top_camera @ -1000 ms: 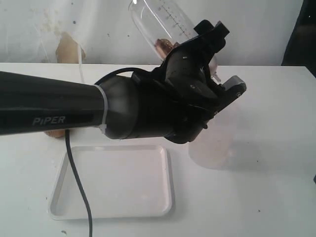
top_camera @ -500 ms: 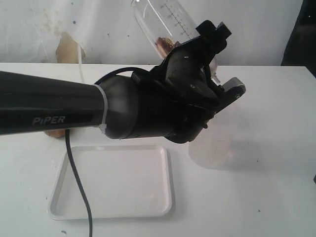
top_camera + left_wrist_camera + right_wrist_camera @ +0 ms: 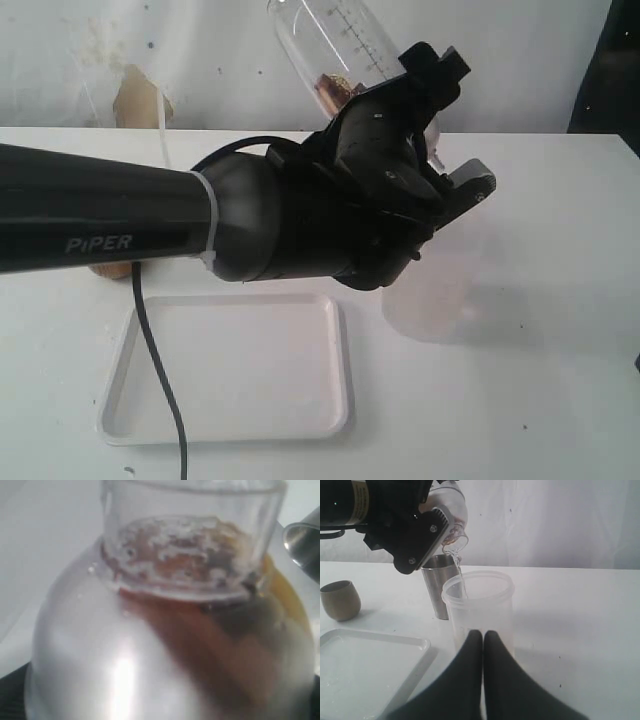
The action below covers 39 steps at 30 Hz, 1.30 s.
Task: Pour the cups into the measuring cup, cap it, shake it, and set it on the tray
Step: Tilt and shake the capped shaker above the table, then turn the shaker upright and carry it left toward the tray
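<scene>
Starting nearest you, your right claw (image 3: 482, 635) has its fingers pressed together on nothing, high over the white surface (image 3: 580, 630), back from the frosted plastic cup (image 3: 479, 610). Above that cup your left claw (image 3: 445, 128) pinches the measuring cup (image 3: 330, 45), tipped neck-down, and a thin stream (image 3: 460, 577) falls from its cap (image 3: 451, 505) into the frosted cup. The steel tumbler (image 3: 436, 585) stands just behind; the wooden cup (image 3: 340, 600) sits beyond the tray (image 3: 370, 639).

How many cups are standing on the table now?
3. The wooden cup is near the tray; the steel tumbler stands just behind the frosted cup. The measuring cup is held tilted in the air, so it is not counted. The arm may hide more.
</scene>
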Each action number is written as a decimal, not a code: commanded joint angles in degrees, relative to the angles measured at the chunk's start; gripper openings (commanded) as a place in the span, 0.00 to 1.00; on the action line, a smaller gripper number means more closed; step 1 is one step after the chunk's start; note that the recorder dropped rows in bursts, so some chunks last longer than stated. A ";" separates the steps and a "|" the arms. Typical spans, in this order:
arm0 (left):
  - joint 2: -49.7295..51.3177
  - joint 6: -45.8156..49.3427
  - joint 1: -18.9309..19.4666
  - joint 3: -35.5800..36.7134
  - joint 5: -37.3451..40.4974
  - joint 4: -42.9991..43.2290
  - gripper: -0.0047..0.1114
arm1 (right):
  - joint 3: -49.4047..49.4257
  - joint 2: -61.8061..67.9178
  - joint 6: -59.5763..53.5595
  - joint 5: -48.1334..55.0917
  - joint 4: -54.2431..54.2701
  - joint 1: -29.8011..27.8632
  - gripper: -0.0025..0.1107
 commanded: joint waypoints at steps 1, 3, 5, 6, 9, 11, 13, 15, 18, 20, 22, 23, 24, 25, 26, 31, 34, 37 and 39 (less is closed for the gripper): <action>-0.82 -0.04 -0.25 -0.72 0.34 2.22 0.04 | 0.36 -0.33 0.16 -0.36 0.05 -0.19 0.02; -0.82 -0.04 -0.25 -0.72 0.34 2.22 0.04 | 0.36 -0.33 0.16 -0.36 0.05 -0.19 0.02; -0.82 -0.04 -0.25 -0.72 0.34 2.22 0.04 | 0.36 -0.33 0.16 -0.36 0.05 -0.19 0.02; -0.82 -0.04 -0.25 -0.72 0.34 2.22 0.04 | 0.36 -0.33 0.16 -0.36 0.05 -0.19 0.02; -0.82 -0.04 -0.25 -0.72 0.34 2.22 0.04 | 0.36 -0.33 0.16 -0.36 0.05 -0.19 0.02; -0.82 -0.04 -0.25 -0.72 0.34 2.22 0.04 | 0.36 -0.33 0.16 -0.36 0.05 -0.19 0.02; -0.82 -1.67 -0.25 -0.72 0.36 2.22 0.04 | 0.36 -0.33 0.16 -0.36 0.05 -0.19 0.02; -0.82 -6.71 -0.25 -0.72 0.36 2.22 0.04 | 0.36 -0.33 0.16 -0.36 0.05 -0.19 0.02; -0.94 -12.53 -0.25 -0.72 0.74 2.22 0.04 | 0.36 -0.33 0.16 -0.36 0.05 -0.19 0.02; -1.42 -15.99 -0.25 -0.72 0.97 2.22 0.04 | 0.36 -0.33 0.28 -0.36 0.05 -0.19 0.02; -2.37 -21.35 -0.25 -0.72 0.37 1.99 0.04 | 0.36 -0.33 0.28 -0.36 0.05 -0.19 0.02; -3.25 -23.37 -0.25 -0.72 -0.51 -0.52 0.04 | 0.36 -0.33 0.28 -0.36 0.05 -0.19 0.02; -4.39 -25.01 -0.15 -0.72 -1.60 -4.00 0.04 | 0.36 -0.33 0.28 -0.36 0.05 -0.19 0.02; -5.74 -26.46 0.09 -0.72 -2.94 -7.95 0.04 | 0.36 -0.33 0.28 -0.36 0.05 -0.19 0.02; -7.32 -27.42 0.38 -0.72 -4.29 -12.39 0.04 | 0.36 -0.33 0.28 -0.36 0.05 -0.19 0.02; -15.61 -28.98 4.03 -0.72 -14.05 -35.66 0.04 | 0.36 -0.33 0.28 -0.36 0.05 -0.19 0.02; -20.02 -27.75 8.39 -0.72 -20.43 -53.49 0.04 | 0.36 -0.33 0.28 -0.36 0.05 -0.19 0.02; -23.37 -21.21 13.63 -0.72 -22.24 -72.02 0.04 | 0.36 -0.33 0.28 -0.36 0.05 -0.19 0.02; -25.24 -15.37 16.58 -0.45 -22.24 -82.62 0.04 | 0.36 -0.33 0.28 -0.36 0.05 -0.19 0.02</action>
